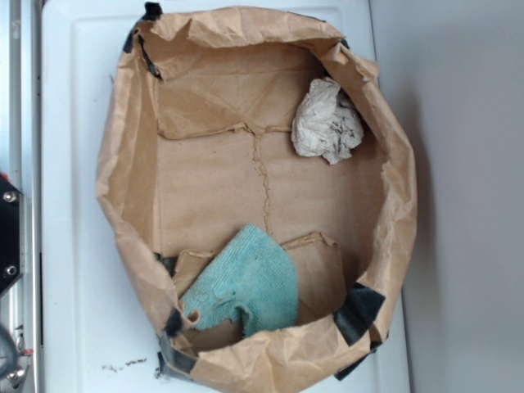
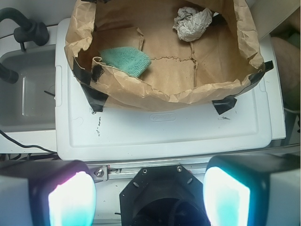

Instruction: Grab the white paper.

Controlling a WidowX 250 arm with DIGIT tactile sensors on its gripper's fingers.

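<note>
- While the gripper (image 2: 149,188) is hanging back outside the bag, well apart from everything in it, the task is looking barely begun: nothing is being held, and the whole reach, descent and closing are remaining, by my judgement.
- Its two fingers (image 2: 70,197) are showing at the bottom corners of the wrist view, standing wide apart with only the mount between them, so the jaws are spread fully or nearly so and are gripping nothing.
- The white paper (image 1: 327,121) is sitting as a crumpled wad on the floor of the brown paper bag (image 1: 131,180), tucked into a far corner where it is touching or nearly touching the bag's wall.
- The teal cloth (image 1: 250,282) is lying in the opposite, nearer part of the bag, well apart from the wad, so it is not looking like an obstacle to the grab itself.
- The bag's raised, wrinkled rim is standing between the gripper and the wad; coming in from above is seeming safer than sweeping across it.
- The wall leaning close beside the wad is leaving little room for one finger on that side, and it is risking getting pinched along with the paper.
- Black tape (image 1: 359,311) is holding the bag's corners, and the bag is resting on a white lid (image 1: 74,246).
</note>
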